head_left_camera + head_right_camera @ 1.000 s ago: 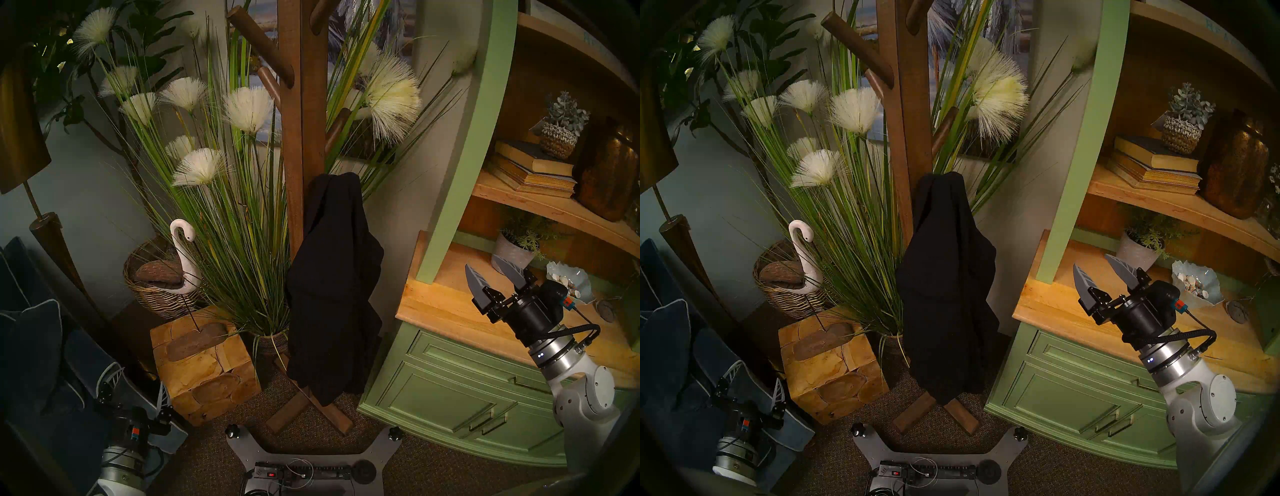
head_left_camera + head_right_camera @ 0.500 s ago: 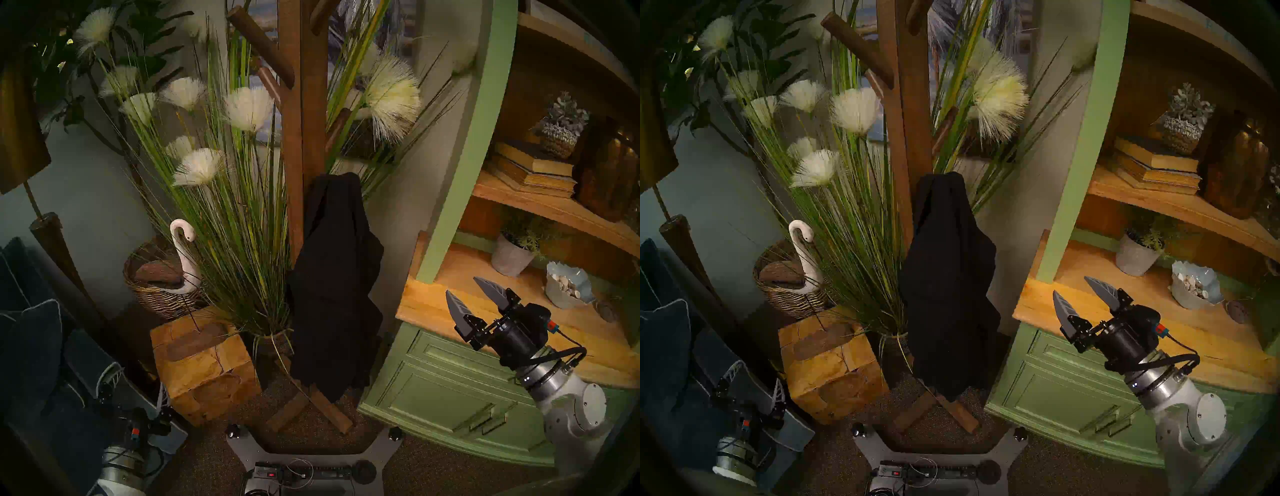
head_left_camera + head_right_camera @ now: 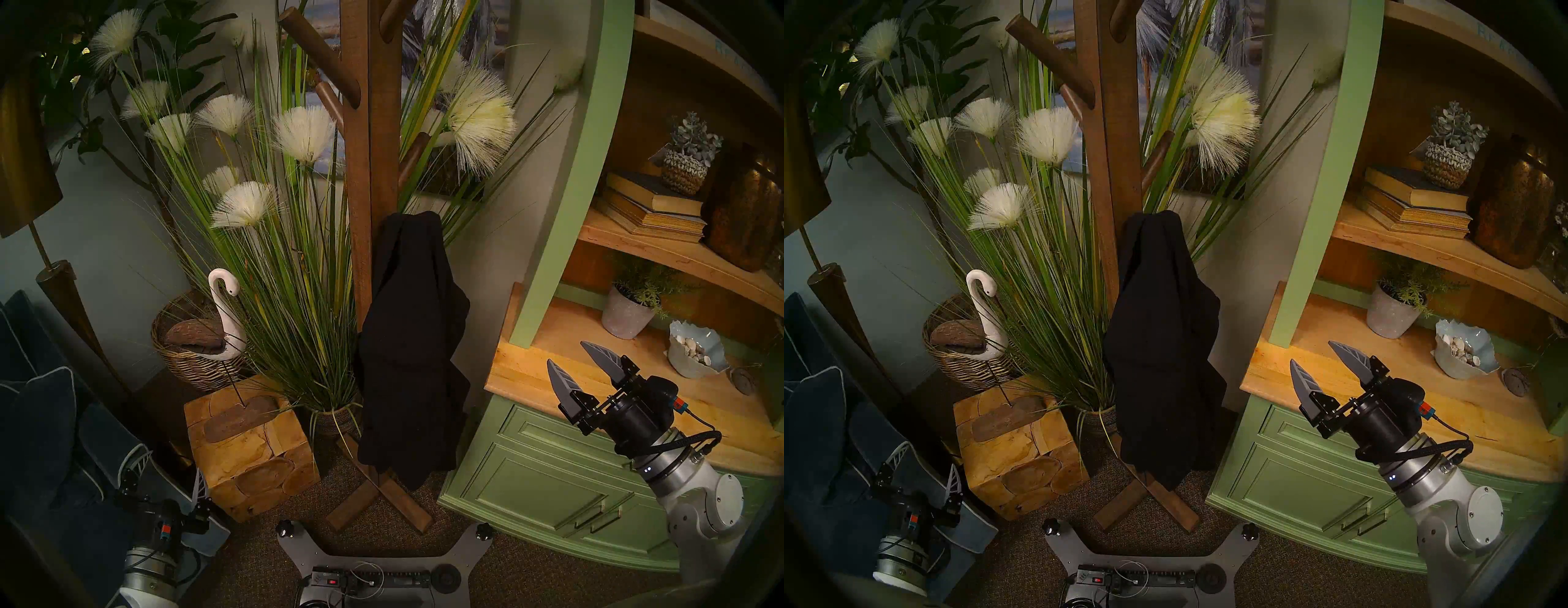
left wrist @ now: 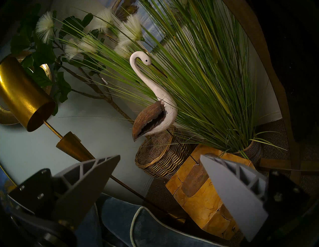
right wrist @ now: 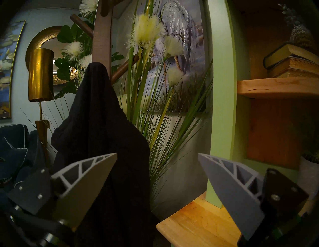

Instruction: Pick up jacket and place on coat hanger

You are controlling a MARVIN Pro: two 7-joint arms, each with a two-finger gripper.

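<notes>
I see the jacket (image 3: 411, 352) draped over a low peg of the coat stand (image 3: 373, 140), hanging to its foot, my right gripper (image 3: 572, 361) spread empty beside the green cabinet (image 3: 547, 479), my left gripper (image 3: 169, 471) spread by the cushion (image 3: 38, 429).

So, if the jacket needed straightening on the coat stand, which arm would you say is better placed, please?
Probably right: the right pincer is open, raised beside the jacket; the left pincer sits low by the cushion.
</notes>
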